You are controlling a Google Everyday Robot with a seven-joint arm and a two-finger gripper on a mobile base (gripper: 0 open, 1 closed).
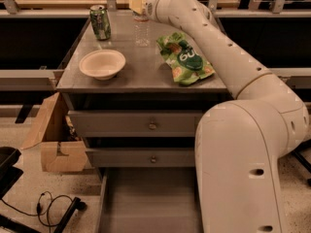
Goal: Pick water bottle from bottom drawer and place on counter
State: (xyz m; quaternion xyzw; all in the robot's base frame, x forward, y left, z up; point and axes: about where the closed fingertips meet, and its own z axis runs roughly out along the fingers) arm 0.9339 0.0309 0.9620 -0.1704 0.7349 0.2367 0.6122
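The water bottle point(142, 23), clear with a white cap, stands upright at the back of the grey counter point(141, 69). My gripper point(138, 5) is at the bottle's neck, at the end of the arm that reaches over the counter from the right. The bottom drawer point(146, 198) is pulled out below, and its flat grey floor shows nothing on it.
A green soda can point(100, 22) stands at the counter's back left, a pale bowl point(102, 63) in front of it, and a green chip bag point(184, 59) to the right of the bottle. An open cardboard box point(56, 140) and cables point(53, 205) lie on the floor at left.
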